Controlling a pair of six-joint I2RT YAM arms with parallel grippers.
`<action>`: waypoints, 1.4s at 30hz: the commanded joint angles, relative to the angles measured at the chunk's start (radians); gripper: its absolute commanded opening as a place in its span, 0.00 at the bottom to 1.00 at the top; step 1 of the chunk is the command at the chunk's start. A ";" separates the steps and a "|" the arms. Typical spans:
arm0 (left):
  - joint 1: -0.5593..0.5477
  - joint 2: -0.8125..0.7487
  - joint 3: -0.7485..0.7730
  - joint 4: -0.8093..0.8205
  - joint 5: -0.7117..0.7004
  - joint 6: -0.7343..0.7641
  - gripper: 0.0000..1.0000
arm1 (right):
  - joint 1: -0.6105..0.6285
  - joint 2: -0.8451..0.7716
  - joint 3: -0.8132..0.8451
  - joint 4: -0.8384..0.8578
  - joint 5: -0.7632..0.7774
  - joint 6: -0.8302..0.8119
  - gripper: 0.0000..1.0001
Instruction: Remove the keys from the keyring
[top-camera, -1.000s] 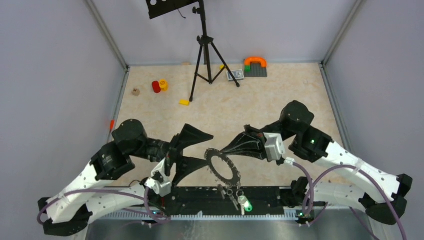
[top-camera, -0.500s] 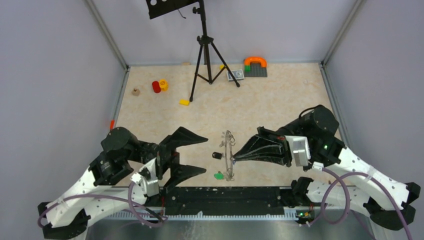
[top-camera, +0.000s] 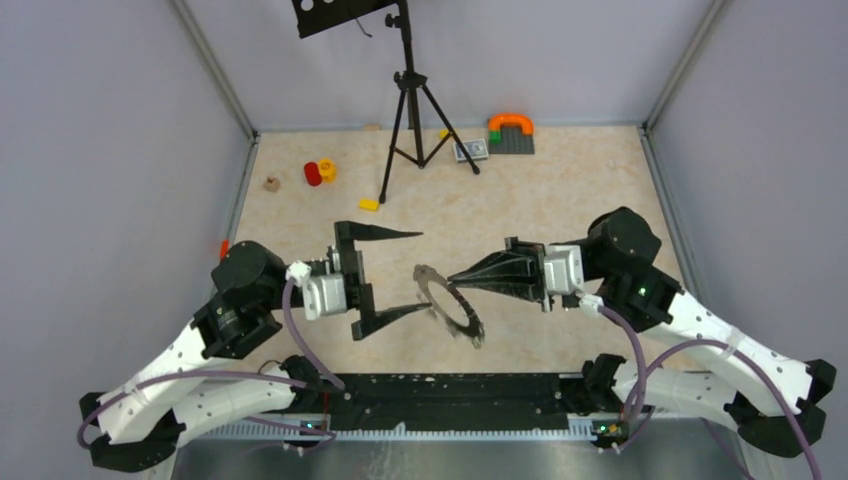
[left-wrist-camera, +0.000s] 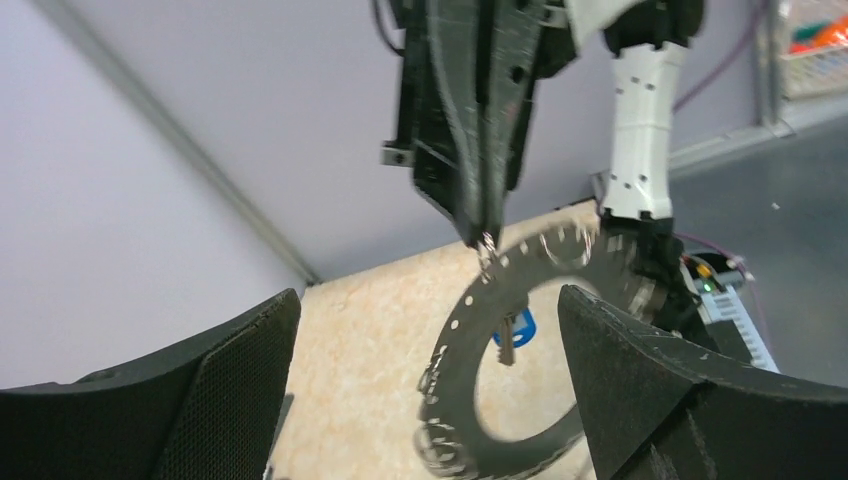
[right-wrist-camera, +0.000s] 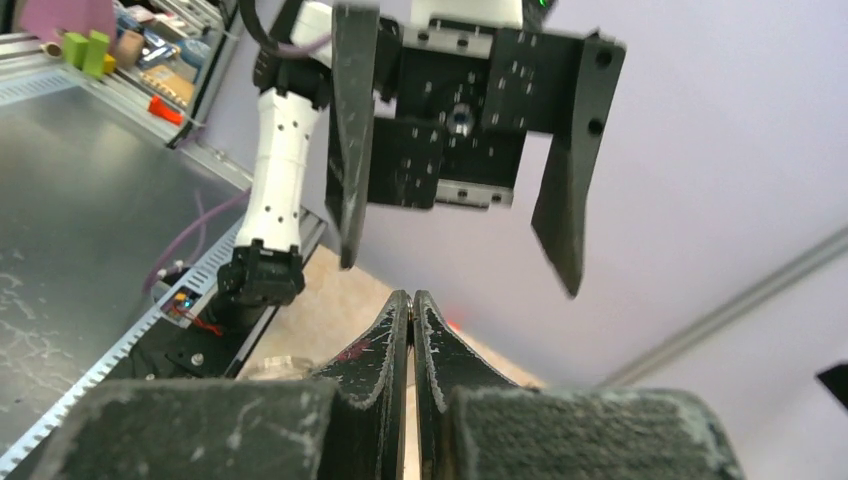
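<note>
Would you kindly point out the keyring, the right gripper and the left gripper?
keyring (left-wrist-camera: 462, 330), left wrist view, left side of its flat band.
right gripper (top-camera: 452, 279), top external view, shut fingertips pinching the rim.
left gripper (top-camera: 426, 270), top external view, midway between its open fingertips.

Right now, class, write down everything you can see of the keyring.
The keyring is a wide, flat grey metal ring with a big central hole and small holes dotted along its band. It hangs tilted in the air, pinched at its upper edge by the right gripper, jaws shut on it. The left gripper faces it, jaws open on either side, not gripping. A blue-tagged key shows through the hole; blurred small metal pieces cluster at its lower rim.
</note>
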 joint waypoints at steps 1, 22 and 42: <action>-0.002 -0.014 0.057 0.013 -0.260 -0.164 0.98 | 0.010 -0.001 0.027 -0.013 0.119 0.027 0.00; -0.003 -0.010 0.017 0.018 -0.257 -0.210 0.98 | 0.010 0.092 0.131 -0.069 0.466 0.258 0.00; -0.002 0.123 0.020 -0.026 -0.379 -0.209 0.98 | 0.011 0.127 0.152 -0.049 0.462 0.310 0.00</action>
